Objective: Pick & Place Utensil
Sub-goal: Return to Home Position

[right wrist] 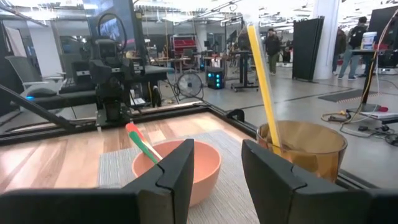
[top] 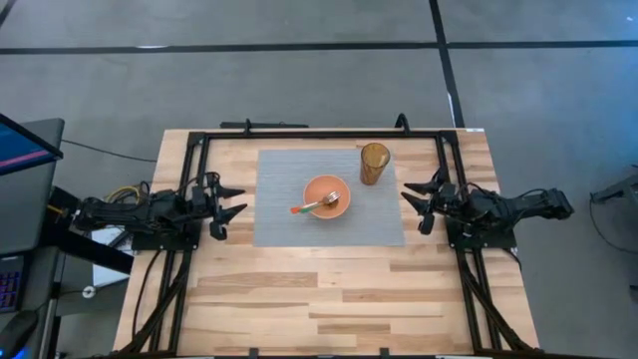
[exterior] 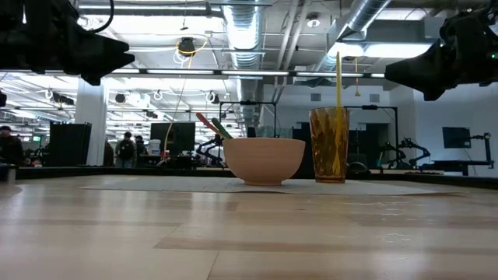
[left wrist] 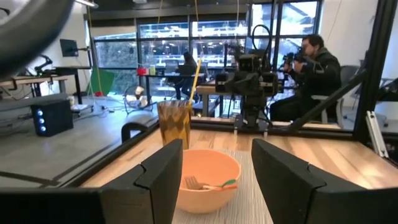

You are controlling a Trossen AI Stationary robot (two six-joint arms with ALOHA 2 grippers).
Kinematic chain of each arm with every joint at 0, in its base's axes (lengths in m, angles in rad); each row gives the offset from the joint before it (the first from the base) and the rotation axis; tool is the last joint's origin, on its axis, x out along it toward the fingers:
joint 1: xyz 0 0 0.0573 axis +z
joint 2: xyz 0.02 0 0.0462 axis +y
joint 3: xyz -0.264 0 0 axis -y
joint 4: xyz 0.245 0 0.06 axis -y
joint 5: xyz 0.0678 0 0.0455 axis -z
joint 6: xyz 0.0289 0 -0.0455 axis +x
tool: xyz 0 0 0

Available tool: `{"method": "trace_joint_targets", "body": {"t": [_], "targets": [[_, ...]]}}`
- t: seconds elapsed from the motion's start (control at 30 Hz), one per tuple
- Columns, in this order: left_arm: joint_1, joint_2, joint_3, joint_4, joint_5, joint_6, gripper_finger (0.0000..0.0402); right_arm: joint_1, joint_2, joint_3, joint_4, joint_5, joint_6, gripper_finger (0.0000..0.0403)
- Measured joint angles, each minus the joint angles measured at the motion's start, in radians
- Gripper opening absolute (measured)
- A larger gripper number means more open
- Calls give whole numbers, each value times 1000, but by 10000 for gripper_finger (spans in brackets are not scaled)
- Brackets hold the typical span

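Observation:
An orange bowl point(top: 327, 196) stands on a grey placemat point(top: 289, 219) at the table's middle. Two utensils, one with a green handle and one with a red handle, lie in it, heads in the bowl point(left wrist: 194, 183), handles leaning over the rim toward the table's left. An amber cup point(top: 375, 163) with a yellow straw point(right wrist: 263, 84) stands on the mat's far right corner. My left gripper point(top: 231, 199) hovers open at the mat's left edge. My right gripper point(top: 417, 203) hovers open at the mat's right edge. Both point at the bowl and touch nothing.
A black frame rail point(top: 319, 134) runs around the work area on the wooden table point(top: 329, 289). Bare wood lies between the mat and the table's near edge. People and workstations show in the room beyond the table.

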Motion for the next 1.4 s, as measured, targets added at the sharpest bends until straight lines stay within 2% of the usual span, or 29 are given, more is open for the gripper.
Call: {"method": "trace_joint_targets", "body": {"t": [0.37, 0.67, 0.9, 1.4], "targets": [[0, 27, 0, -5, -3, 57, 195, 0, 0, 0, -3, 0, 0, 129], [0, 137, 0, -5, -3, -23, 195, 1, 0, 0, -3, 0, -1, 129], [0, 214, 0, 1, -3, -26, 195, 1, 0, 0, -3, 0, -1, 129], [0, 264, 1, 6, -3, -27, 195, 1, 0, 0, -4, 0, -1, 129]]}}
